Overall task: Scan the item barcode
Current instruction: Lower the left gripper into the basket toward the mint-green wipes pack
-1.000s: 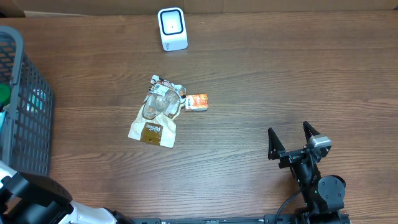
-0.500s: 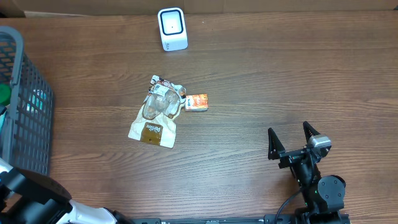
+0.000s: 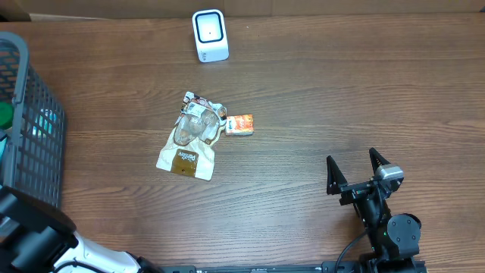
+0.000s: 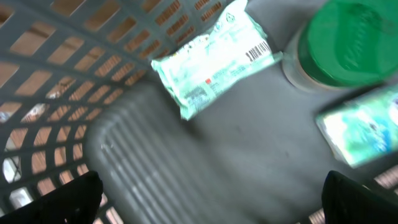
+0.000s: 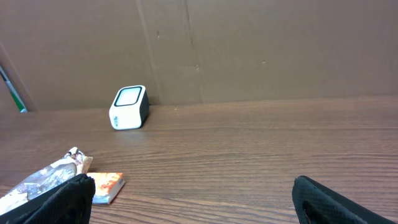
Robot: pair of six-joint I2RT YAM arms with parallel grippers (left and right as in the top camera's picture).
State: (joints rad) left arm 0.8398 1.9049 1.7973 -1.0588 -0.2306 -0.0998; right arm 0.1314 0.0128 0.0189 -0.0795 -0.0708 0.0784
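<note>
Dark wood-grain table (image 3: pixel 341 91), plain brown cardboard wall (image 5: pixel 249 50) along its far edge.

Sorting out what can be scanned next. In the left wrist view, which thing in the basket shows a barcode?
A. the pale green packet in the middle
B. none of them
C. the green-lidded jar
A: the packet lies with its barcode facing the camera, while the jar shows only its lid.

Inside the grey mesh basket (image 4: pixel 155 180), a pale green packet (image 4: pixel 214 59) with a barcode lies just left of the green-lidded jar (image 4: pixel 348 40); a teal packet (image 4: pixel 364 127) sits below it.
</note>
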